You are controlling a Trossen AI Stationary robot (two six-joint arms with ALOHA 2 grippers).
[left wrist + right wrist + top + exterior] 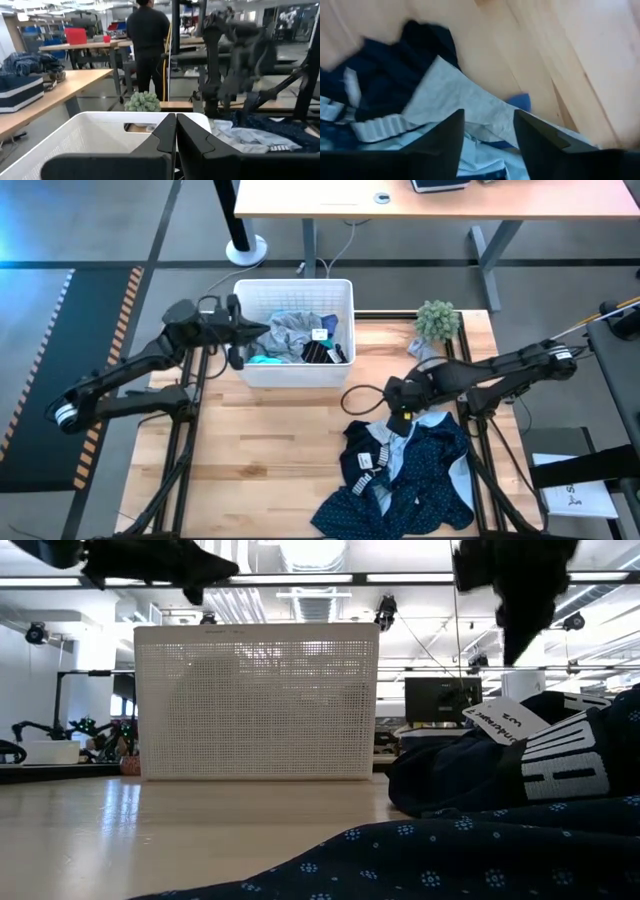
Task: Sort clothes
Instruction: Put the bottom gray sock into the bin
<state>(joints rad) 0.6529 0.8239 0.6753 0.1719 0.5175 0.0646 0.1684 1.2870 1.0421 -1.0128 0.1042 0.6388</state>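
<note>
Clothes [405,470] piled under parted, seemingly empty right gripper [487,135]; left gripper [262,332] closed over basket [345,295]; next, another pick.

Bare table [260,450] left of the clothes [405,470] (basket [294,372] blocks the far side).
</note>
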